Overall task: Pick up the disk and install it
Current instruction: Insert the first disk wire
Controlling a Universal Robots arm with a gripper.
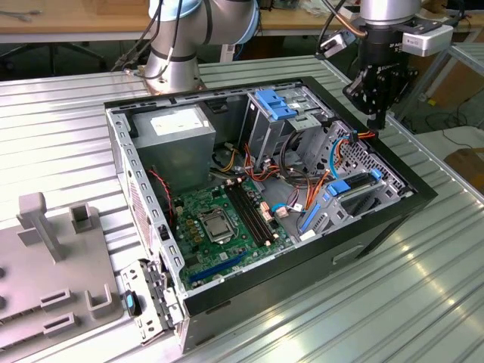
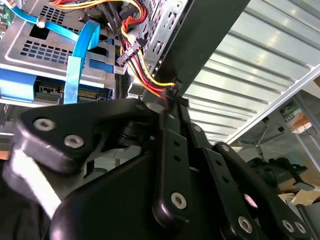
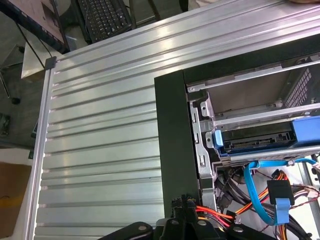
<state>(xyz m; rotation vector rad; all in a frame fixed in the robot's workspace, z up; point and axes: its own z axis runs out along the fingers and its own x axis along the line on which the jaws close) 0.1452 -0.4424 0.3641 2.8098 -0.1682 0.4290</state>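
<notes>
Blue-railed dark rectangular disk looks seated in its grey metal bay, while my black gripper, far on the exterior view's right, pinches the black red-and-yellow-wired power plug, cabling unfinished.

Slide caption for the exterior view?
Open computer case with the end effector pinching an orange power cable at its edge.

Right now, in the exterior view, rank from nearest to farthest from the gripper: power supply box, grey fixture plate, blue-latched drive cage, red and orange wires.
1. red and orange wires, right by the gripper.
2. blue-latched drive cage, toward the exterior view's left.
3. power supply box, further left inside the computer case.
4. grey fixture plate, outside it, at that view's left edge.
</notes>
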